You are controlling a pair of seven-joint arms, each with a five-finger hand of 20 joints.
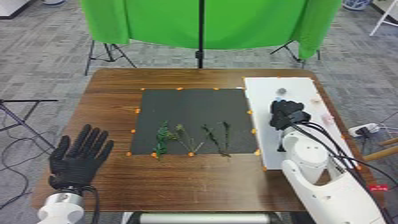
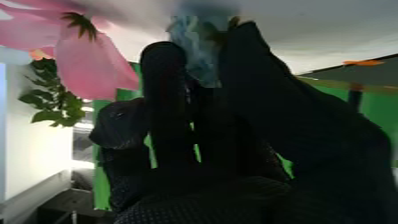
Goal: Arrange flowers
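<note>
“One question: what's our right robot hand (image 1: pixel 287 114) grasping?”

“A blue flower (image 2: pixel 197 47), at the white board (image 1: pixel 260 92); our left robot hand (image 1: pixel 75 162) is open over the counter (image 1: pixel 169 185).”

“Progress?”

“Partway, we judge: green sprigs (image 1: pixel 162 138) lie on the black mat (image 1: pixel 195 107); blue and pink flowers (image 2: pixel 96 65) remain.”

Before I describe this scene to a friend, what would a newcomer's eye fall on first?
Probably the bright green cloth hanging beyond the table, then the black left hand, spread open at the table's left side. Close up, in the right wrist view, it would be the big pink flower beside the right hand, which seems to pinch a pale blue flower at the white board.
</note>
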